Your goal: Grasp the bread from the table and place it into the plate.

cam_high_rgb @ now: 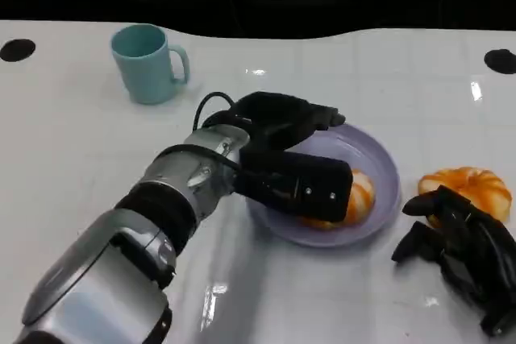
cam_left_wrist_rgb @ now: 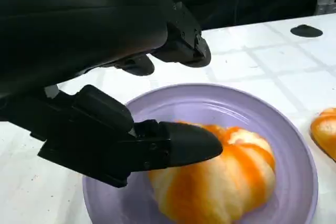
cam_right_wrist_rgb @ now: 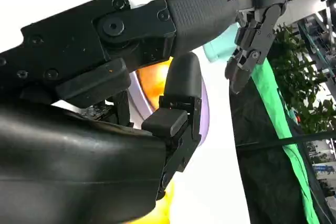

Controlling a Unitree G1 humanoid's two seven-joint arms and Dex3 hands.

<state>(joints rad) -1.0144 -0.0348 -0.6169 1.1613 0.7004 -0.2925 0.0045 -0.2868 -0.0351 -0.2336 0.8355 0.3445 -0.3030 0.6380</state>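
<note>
I am setting the bread (cam_high_rgb: 355,196) into the plate (cam_high_rgb: 379,159) at frame centre, my left hand (cam_high_rgb: 282,130) looking spread around it (contact unclear), so next I should lift clear.

left hand (cam_high_rgb: 286,147) hides part of bread (cam_high_rgb: 359,195)

Left hand (cam_high_rgb: 282,130) over plate (cam_high_rgb: 385,168) (blocking it), mug (cam_high_rgb: 148,63) well apart

Left arm stretched forward across the table, left hand (cam_high_rgb: 292,155) poised with fingers (cam_left_wrist_rgb: 178,142) spread, holding nothing. Right hand (cam_high_rgb: 459,243) low at the near right, resting on the table, fingers (cam_right_wrist_rgb: 184,82) loosely apart, gripping nothing.
</note>
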